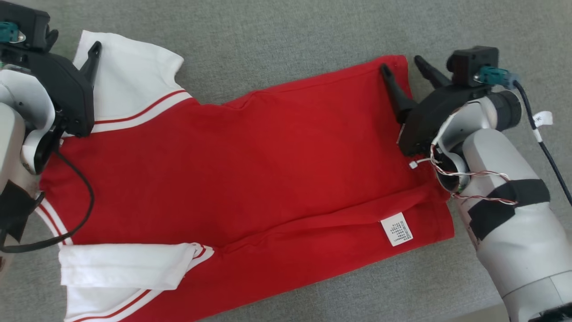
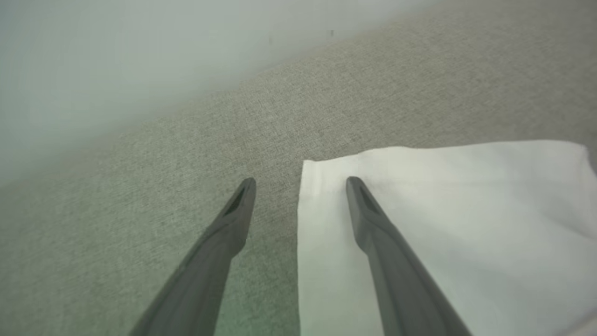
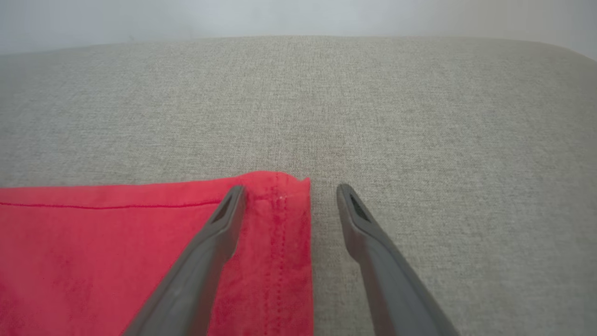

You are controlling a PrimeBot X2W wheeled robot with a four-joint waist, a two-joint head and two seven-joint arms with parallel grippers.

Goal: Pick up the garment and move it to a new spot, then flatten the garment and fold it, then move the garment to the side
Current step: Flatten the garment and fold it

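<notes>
**Head view:** You are looking down on the red garment, spread flat across the grey fabric-covered bench. Its white sleeves lie toward your left arm and its hem toward your right. A white care label lies on the near part of the garment, close to the hem. Your left tool hangs released over the far sleeve. Your right tool stands released at the far hem corner, with one finger over red cloth and the other over bare bench.

**Left wrist view:** The left tool is spread wide and straddles the sleeve's edge. One finger is above the white cloth and the other above the bench. You cannot tell whether either tip touches down.

**Right wrist view:** The right tool is likewise spread wide, gripping nothing. The garment's stitched hem corner ends between the fingers. One finger crosses the red cloth, while the other lies over grey weave just beside the hem's edge.
</notes>
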